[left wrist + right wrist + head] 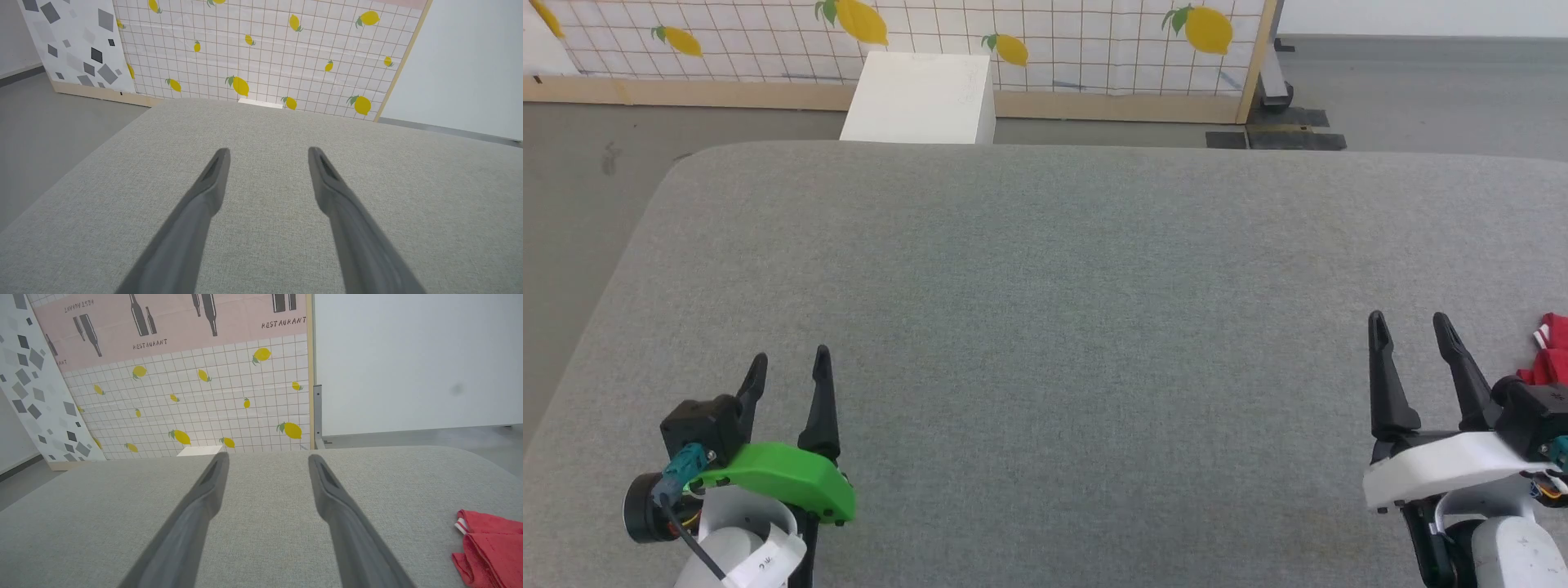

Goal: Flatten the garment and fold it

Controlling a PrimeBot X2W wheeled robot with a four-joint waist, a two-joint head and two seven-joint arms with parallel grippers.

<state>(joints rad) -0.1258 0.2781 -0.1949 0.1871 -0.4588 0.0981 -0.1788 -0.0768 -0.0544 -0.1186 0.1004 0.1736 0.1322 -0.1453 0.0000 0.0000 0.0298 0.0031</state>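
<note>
Right of R jaws, on counter point(1045, 286): garment point(1556, 359), red cloth, bunched in folds, partly cut by frame edge; not gripped.
Garment trim: white-and-red stripe on the edge nearest R jaws.
Garment in R wrist view: low & right of R fingers point(347, 522), lying on counter.
Garment vs jaws: just beside R wrist housing in head view, apart from R fingertips; well apart from L jaws.
R jaws: apart, wide gap, nothing betw. them; R fingers long, dark, pointing ahead over counter.
R wrist cover point(1445, 469): white.
L jaws: apart, wide gap, nothing betw. them; L fingers point(822, 400) long, dark, pointing ahead over counter.
L wrist cover point(784, 478): green.
Betw. L & R jaws: grey woven counter top; far corners rounded.
Ahead of both jaws, past counter's far edge: white box point(920, 98), in front of lemon screen point(1094, 41).
Lemon screen: white grid w/ yellow lemons, wood frame.
Left of lemon screen, L wrist view: shard panel point(73, 45), white w/ grey & black shapes.
Above lemons, R wrist view: pink band point(163, 326), dark bottles & word RESTAURANT.
Right of lemon screen, R wrist view: wall point(408, 355), plain, pale.
Left of L jaws, off counter: floor point(588, 163), grey.
</note>
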